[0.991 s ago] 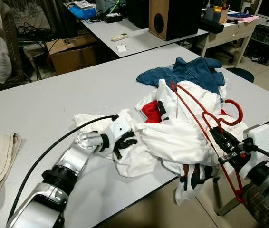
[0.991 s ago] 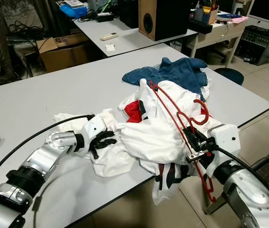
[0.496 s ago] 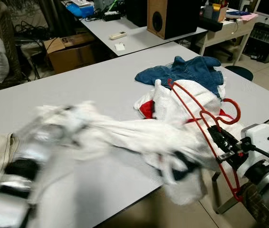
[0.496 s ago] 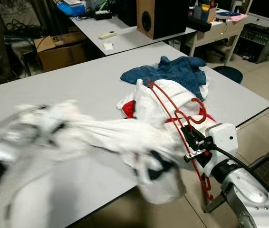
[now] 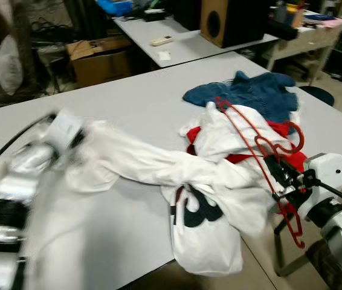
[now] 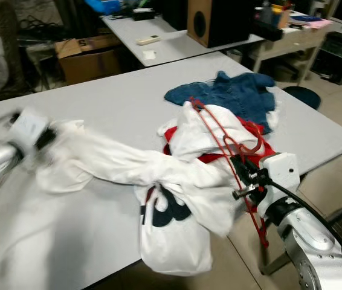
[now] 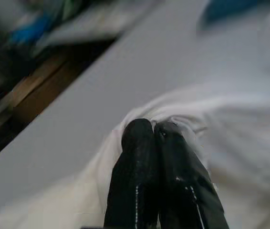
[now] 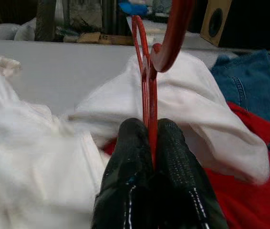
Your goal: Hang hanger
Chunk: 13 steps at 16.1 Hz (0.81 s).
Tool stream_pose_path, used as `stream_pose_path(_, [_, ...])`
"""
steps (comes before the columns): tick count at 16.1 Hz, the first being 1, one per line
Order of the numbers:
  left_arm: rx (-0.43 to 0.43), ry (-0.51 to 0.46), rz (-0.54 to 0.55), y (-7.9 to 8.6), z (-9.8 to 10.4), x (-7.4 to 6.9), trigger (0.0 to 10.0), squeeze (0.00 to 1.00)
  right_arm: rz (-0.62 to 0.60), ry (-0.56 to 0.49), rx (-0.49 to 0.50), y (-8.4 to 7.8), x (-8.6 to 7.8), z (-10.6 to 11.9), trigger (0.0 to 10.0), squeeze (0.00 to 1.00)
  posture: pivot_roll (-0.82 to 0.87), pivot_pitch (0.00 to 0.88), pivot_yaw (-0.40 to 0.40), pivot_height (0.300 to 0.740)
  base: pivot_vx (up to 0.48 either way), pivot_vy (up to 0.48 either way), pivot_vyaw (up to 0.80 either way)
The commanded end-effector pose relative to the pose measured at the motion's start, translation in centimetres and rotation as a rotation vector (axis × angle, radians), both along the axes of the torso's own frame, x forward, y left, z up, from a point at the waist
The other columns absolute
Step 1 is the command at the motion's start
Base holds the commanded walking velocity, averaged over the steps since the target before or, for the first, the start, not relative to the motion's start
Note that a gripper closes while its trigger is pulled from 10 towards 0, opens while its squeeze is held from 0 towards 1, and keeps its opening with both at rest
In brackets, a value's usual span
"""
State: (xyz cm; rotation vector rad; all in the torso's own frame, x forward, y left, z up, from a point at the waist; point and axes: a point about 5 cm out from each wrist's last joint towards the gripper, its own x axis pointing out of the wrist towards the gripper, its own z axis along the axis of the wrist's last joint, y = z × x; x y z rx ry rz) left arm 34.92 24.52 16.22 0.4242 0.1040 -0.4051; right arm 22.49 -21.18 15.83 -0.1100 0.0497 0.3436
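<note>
- Stretched out since a second ago, the white shirt (image 5: 159,166) now runs across the grey table (image 5: 135,109) towards the robot's left, its printed end hanging over the near edge
- Left gripper (image 7: 153,130), blurred in the head views, has moved out to the left; its fingers are pressed together on a fold of the white shirt
- Right gripper (image 8: 152,143) is clamped on the red hanger (image 5: 252,142) at the table's near right corner
- Hanger lies tilted over the pile of white and red clothes, hook uppermost
- Blue denim garment (image 5: 249,96) lies behind the pile
</note>
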Motion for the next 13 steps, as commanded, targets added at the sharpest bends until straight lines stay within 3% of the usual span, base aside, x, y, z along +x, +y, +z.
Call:
stream_pose_path(1, [-0.08, -0.048, -0.082, -0.8, 1.7, 0.1, 10.0, 0.69, -0.02, -0.03, 0.004, -0.4, 0.0, 0.5, 10.0, 0.0, -0.1, 0.0, 0.076, 0.74, 0.0, 0.0, 0.0])
stream_pose_path(2, [-0.14, -0.051, -0.193, -2.2, 2.4, -0.1, 10.0, 1.0, -0.025, -0.044, 0.021, -0.5, -0.1, 0.8, 10.0, 0.0, -0.11, 0.0, 0.083, 0.74, 0.0, 0.0, 0.0])
stream_pose_path(3, [-0.155, -0.049, -0.236, -2.7, 2.6, -0.2, 10.0, 1.0, -0.027, -0.049, 0.027, -0.6, -0.1, 1.0, 10.0, 0.0, -0.11, 0.0, 0.086, 0.74, 0.0, 0.0, 0.0])
stream_pose_path(6, [-0.129, 0.099, -0.521, -6.2, 1.1, -1.7, 10.0, 1.0, -0.019, -0.078, 0.057, -0.9, -0.9, 1.7, 10.0, 0.0, -0.13, 0.0, 0.114, 0.74, 0.0, 0.0, 0.0])
stream_pose_path(8, [-0.16, 0.166, -0.675, -8.6, 0.5, -2.7, 10.0, 1.0, -0.03, -0.073, 0.039, -1.6, -1.5, 1.9, 10.0, 0.0, -0.14, 0.0, 0.125, 0.74, 0.0, 0.0, 0.0])
stream_pose_path(11, [-0.161, 0.219, -0.796, -11.7, -0.3, -3.3, 10.0, 1.0, -0.048, -0.065, 0.037, -2.2, -2.1, 2.1, 10.0, 0.0, -0.14, 0.0, 0.129, 0.74, 0.0, 0.0, 0.0])
stream_pose_path(13, [-0.123, 0.245, -0.79, -12.5, -1.3, -3.1, 10.0, 1.0, -0.042, -0.06, 0.041, -2.1, -2.0, 2.0, 10.0, 0.0, -0.15, 0.0, 0.132, 0.74, 0.0, 0.0, 0.0])
